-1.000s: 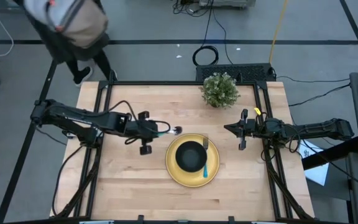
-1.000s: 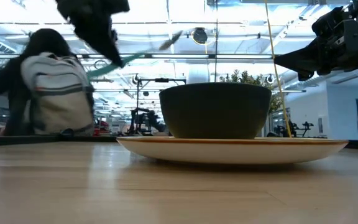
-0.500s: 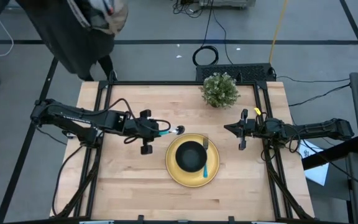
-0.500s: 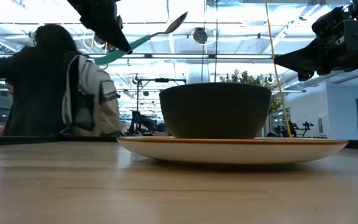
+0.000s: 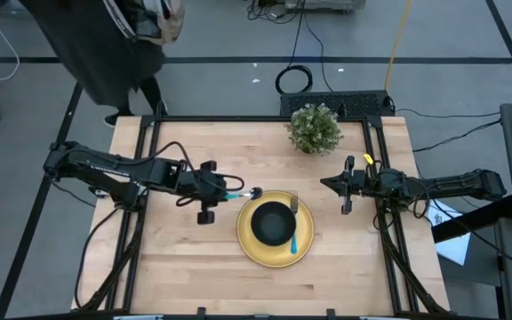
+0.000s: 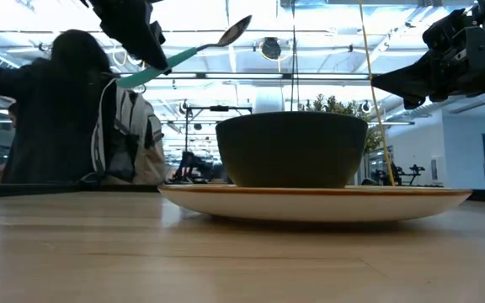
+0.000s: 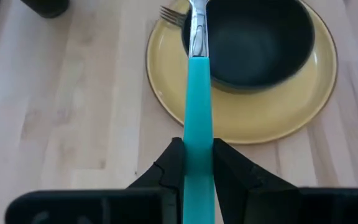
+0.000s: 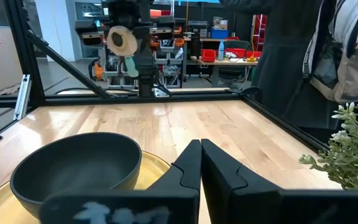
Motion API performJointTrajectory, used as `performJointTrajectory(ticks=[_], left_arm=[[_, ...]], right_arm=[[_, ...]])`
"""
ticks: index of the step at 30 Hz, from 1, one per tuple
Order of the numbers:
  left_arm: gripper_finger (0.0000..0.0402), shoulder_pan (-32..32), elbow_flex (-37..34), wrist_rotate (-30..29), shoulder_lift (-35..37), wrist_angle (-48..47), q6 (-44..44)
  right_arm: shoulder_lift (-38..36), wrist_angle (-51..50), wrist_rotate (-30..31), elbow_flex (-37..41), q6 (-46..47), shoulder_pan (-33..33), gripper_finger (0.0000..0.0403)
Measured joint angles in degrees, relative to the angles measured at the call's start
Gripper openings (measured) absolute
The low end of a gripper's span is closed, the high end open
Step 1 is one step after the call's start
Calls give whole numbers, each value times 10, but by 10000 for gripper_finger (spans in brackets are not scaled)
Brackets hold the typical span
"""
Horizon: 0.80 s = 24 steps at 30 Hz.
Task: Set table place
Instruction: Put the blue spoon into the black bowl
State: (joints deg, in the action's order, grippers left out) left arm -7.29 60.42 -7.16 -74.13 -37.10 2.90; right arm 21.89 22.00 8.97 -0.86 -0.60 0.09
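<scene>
- The left end effector (image 7: pixel 197 163) is clenched on the spoon (image 7: pixel 197 93) by its smooth turquoise handle; the handle's end sticks out behind the fingers.
- It hangs above the worktop (image 5: pixel 194 258), reaching steeply down and forward, with the metal spoon bowl just ahead over the round yellow plate (image 5: pixel 254 250) rim.
- Beyond sits the black bowl (image 5: pixel 275 222), with the fork (image 5: pixel 294 227) on the plate's far side.
- The right end effector (image 5: pixel 346 186), clenched empty, waits across the plate.

Even, bright overhead light; ceiling lamps glare white in the low view. Soft shadows lie under the plate (image 5: pixel 275 228). The near surface (image 6: pixel 226 261) is blurred.
</scene>
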Motion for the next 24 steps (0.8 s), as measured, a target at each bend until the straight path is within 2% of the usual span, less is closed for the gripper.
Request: performJointTrajectory(ticks=[7,14,24], left_arm=[[56,1,18,21,-4,-25,2],[56,1,121,50,-62,-109,-31],[56,1,264,70,-191,-233,-82]], right_arm=[[0,0,1,0,1,0,0],[0,0,2,0,2,0,0],[0,0,2,0,2,0,0]])
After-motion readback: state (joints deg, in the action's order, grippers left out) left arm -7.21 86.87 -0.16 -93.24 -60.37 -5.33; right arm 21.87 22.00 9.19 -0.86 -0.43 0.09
